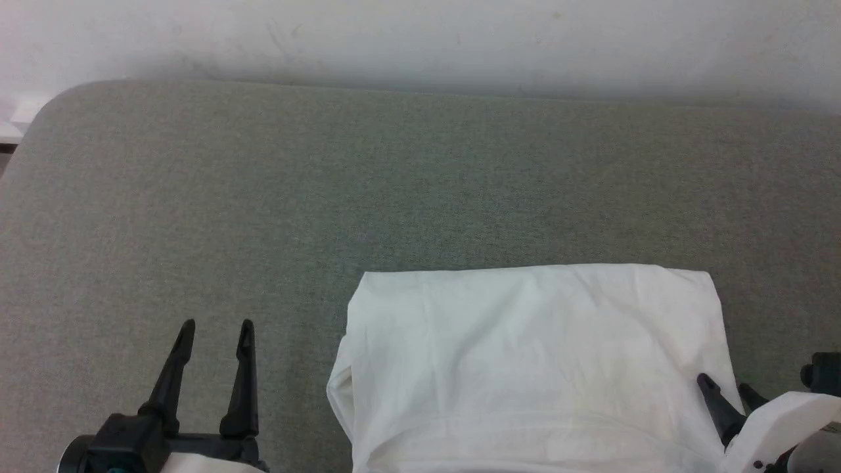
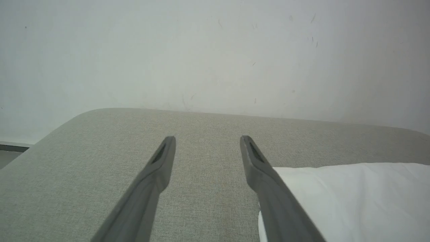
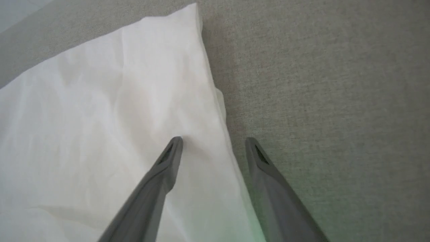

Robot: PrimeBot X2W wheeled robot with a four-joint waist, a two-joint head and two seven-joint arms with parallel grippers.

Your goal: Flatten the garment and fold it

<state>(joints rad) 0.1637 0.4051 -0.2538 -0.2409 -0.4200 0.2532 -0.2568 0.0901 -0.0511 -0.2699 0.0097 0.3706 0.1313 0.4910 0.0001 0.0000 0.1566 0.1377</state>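
Observation:
The white garment (image 1: 532,361) lies folded into a flat rectangle on the grey-green surface (image 1: 263,197), at the lower right of the head view. My left gripper (image 1: 217,325) stands open, well to the left of the cloth, with nothing between its fingers. In the left wrist view the left gripper (image 2: 207,138) points over bare surface, and the garment (image 2: 352,201) lies to its right. My right gripper (image 1: 726,384) is open over the cloth's right edge. The right wrist view shows the right gripper (image 3: 213,139) straddling that edge of the garment (image 3: 100,117), one finger above cloth, one above bare surface.
A pale wall (image 1: 420,39) rises behind the far edge of the padded surface. The surface's rounded far-left corner (image 1: 59,98) drops off toward the floor. Bare surface stretches left of and beyond the cloth.

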